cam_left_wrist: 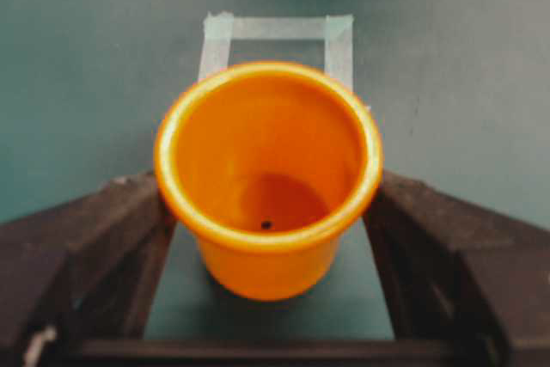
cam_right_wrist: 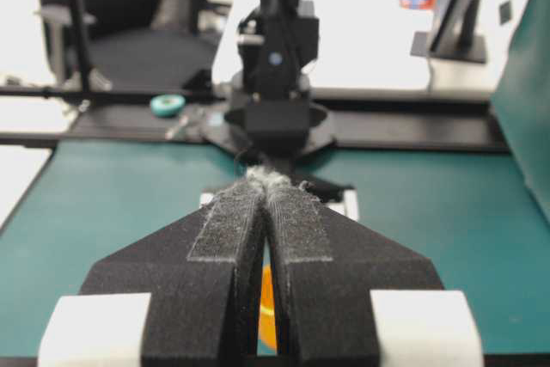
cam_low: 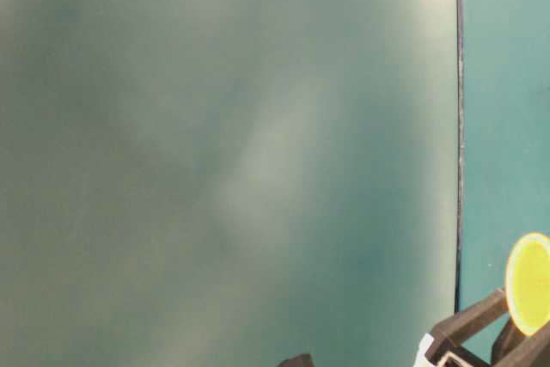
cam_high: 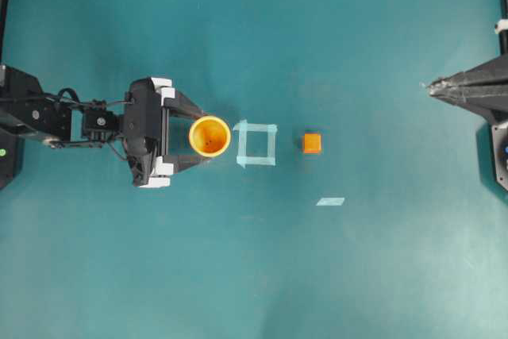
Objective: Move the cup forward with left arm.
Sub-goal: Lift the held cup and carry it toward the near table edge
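The yellow-orange cup stands upright on the teal table, just left of a pale tape square. My left gripper is open around it, one black finger on each side, close to the rim. In the left wrist view the cup fills the space between the fingers, with the left gripper low on the table. The table-level view shows the cup's open mouth and part of the left gripper. My right gripper is shut at the far right with nothing in it.
A small orange cube lies right of the tape square. A short strip of tape lies nearer the front. The tape square sits directly beyond the cup in the left wrist view. Black rails border the table.
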